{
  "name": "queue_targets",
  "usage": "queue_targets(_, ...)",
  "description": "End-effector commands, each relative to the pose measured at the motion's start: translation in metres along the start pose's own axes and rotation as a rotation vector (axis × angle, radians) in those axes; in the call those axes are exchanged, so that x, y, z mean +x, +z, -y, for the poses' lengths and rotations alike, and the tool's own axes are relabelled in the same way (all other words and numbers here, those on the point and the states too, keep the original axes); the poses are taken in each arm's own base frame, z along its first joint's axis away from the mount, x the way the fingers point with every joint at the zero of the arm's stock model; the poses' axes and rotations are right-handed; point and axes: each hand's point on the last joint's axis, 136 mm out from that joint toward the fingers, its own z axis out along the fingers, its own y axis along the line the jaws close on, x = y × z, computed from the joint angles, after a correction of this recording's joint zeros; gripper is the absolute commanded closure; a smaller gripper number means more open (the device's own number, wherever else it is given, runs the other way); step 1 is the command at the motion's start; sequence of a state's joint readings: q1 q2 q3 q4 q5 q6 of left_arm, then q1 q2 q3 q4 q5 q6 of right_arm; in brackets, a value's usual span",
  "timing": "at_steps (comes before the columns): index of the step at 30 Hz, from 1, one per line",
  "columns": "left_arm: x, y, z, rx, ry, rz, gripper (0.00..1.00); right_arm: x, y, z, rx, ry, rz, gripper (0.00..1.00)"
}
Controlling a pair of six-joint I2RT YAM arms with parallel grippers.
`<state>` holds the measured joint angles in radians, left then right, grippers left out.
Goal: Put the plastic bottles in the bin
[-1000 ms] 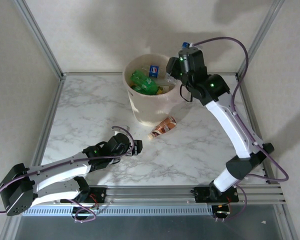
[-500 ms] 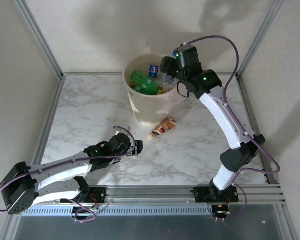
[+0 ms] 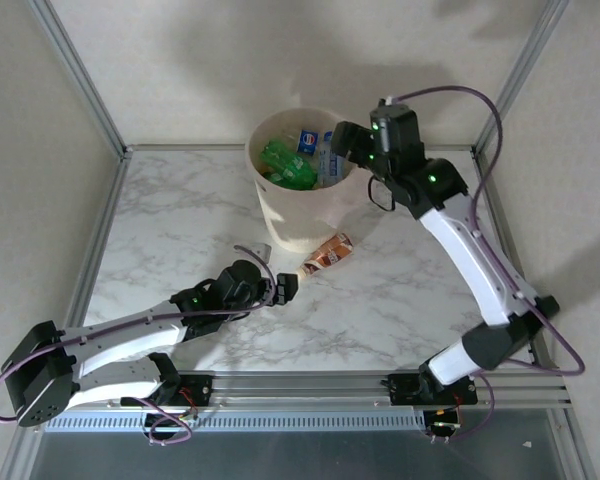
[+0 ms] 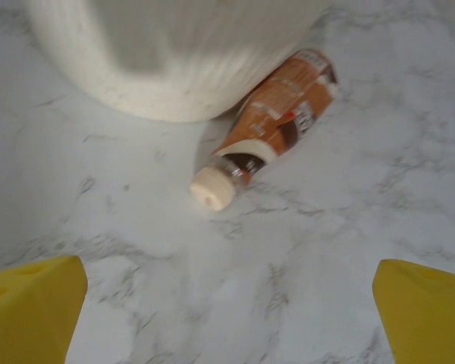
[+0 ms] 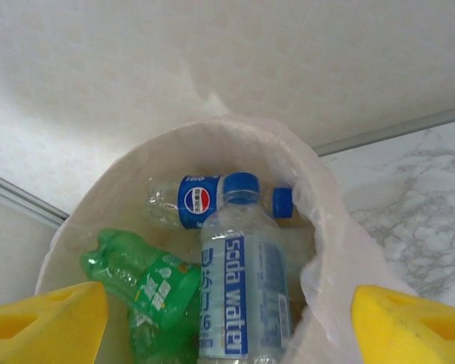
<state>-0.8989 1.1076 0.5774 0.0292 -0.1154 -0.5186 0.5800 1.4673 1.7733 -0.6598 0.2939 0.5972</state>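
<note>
A skewed pinch is threatening to send the brown bottle (image 4: 277,114) rolling: it is lying on the desk (image 4: 341,258) ahead of the left gripper (image 4: 227,311), jaws spread, cap pointing back at them, long axis slanting away rightward up to the bin (image 4: 174,68); the right gripper (image 5: 227,315), jaws spread, is hovering over the bin.

The bin (image 3: 298,215) walls off the far side of the copper-brown bottle (image 3: 326,254), which lies at its near wall, seemingly touching. Nearer than the bottle, the table (image 3: 380,300) lies bare and open.
</note>
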Motion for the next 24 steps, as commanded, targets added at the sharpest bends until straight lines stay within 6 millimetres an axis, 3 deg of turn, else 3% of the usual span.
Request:
queue_targets(1, -0.002, 0.008, 0.022, 0.082, 0.091, 0.004, 0.03, -0.002, -0.028, 0.016, 0.0, 0.063, 0.051, 0.16)
queue_targets(5, 0.01, 0.023, 0.027, 0.096, 0.171, -0.053, 0.03, 0.026, -0.049, 0.046, 0.026, 0.101, 0.039, 0.17)
queue_targets(12, 0.035, 0.056, 0.013, 0.027, 0.229, -0.123, 0.01, 0.085, -0.067, 0.096, 0.096, 0.155, -0.026, 0.17)
queue_targets(18, 0.037, 0.074, 0.012, 0.012, 0.303, -0.128, 0.0, 0.117, -0.076, 0.116, 0.102, 0.2, -0.067, 0.17)
queue_targets(24, 0.048, 0.096, -0.001, -0.069, 0.342, -0.176, 0.01, 0.125, -0.084, 0.123, 0.099, 0.215, -0.074, 0.18)
